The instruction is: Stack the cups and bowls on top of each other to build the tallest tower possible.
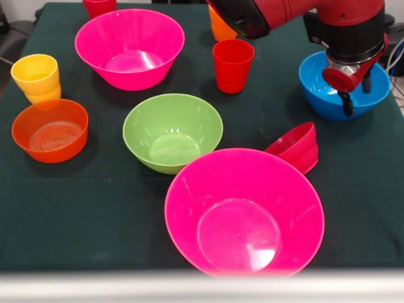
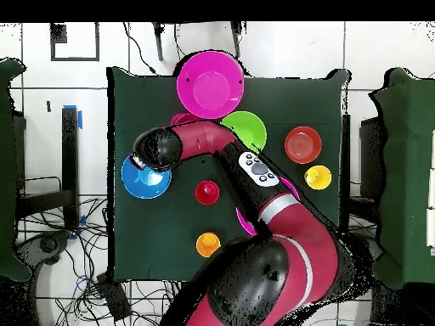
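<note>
My gripper (image 1: 356,101) is open and empty, hanging just above the blue bowl (image 1: 328,95), which also shows in the overhead view (image 2: 140,182). The lime-green bowl (image 1: 172,131) stands empty at mid-table. The small red bowl (image 1: 297,146) lies tilted on its side against the near hot-pink bowl (image 1: 245,211). The second hot-pink bowl (image 1: 129,47) stands at the back. The translucent orange bowl (image 1: 50,129) and the yellow cup (image 1: 36,77) stand at the left. A red cup (image 1: 233,65) stands upright at the middle back. No tower shows: its pieces stand apart.
An orange cup (image 1: 219,28) is half hidden behind my arm (image 1: 290,16), and another red cup (image 1: 99,6) is at the far edge. In the overhead view my arm (image 2: 255,170) crosses the table and covers most of one pink bowl.
</note>
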